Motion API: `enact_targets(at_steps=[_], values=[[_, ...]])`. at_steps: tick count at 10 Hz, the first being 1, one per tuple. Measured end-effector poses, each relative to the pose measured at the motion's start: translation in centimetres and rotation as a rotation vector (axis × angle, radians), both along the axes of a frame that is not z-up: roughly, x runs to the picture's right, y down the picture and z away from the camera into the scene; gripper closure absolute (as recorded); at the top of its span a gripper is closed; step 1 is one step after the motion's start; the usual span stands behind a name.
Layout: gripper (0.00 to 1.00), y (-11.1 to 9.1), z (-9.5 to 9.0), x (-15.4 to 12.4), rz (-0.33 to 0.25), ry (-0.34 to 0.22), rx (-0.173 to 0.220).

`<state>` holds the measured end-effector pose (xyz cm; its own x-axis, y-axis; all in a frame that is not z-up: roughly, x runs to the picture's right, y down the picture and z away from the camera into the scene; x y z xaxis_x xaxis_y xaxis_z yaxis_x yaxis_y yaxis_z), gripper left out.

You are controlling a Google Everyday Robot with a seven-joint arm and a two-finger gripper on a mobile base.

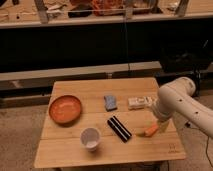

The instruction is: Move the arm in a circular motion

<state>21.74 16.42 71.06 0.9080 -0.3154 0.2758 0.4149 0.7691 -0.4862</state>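
Nearest the camera, a white cup (pixel 90 138) is seen on the front part of the wooden desk (pixel 60 155). Just behind and to the right of the cup, a black striped bar (pixel 119 129) lies at an angle. Well to the right of the cup, an orange object (pixel 150 130) rests near the desk's right edge, and the tool (pixel 161 125) is found above and beside it; whether contact is made cannot be told, nor can it be told whether the tool is spread or closed. The arm (pixel 186 106) (cream-white, thick and rounded) enters from the right, bends at a bulbous joint above the right edge and drops toward the orange object.

Behind and left of the cup, an orange bowl (pixel 65 108) is set. Behind the cup, a blue pack (pixel 110 102) lies, with a pale boxed item (pixel 139 102) to its right, partly reached by the arm's lower segment. Far beyond the cup, a dark shelf front and a cluttered counter are seen.

The risk is judged to lie in any lowering of the tool: if a circle is swept close to the desk, the orange object or the pale box could be knocked or pushed off the desk's right edge, and the black bar could be clipped on a wider sweep
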Motion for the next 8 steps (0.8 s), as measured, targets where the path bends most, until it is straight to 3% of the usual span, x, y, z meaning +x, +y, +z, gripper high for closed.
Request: enact_targets(at_steps=[2,3,5,7,8], values=[[0.2,-0.2,-0.5,-4.0,-0.045,-0.064,0.009],[0.2,-0.7,-0.9,-7.7,-0.094,-0.128,0.017],[0.2,-1.6,-0.9,-11.7,-0.165,-0.206,0.023],[0.2,-3.4,0.3,-16.5,-0.26,-0.304,0.001],[0.2,-4.1,0.7,-17.3,-0.271,-0.305,0.008]])
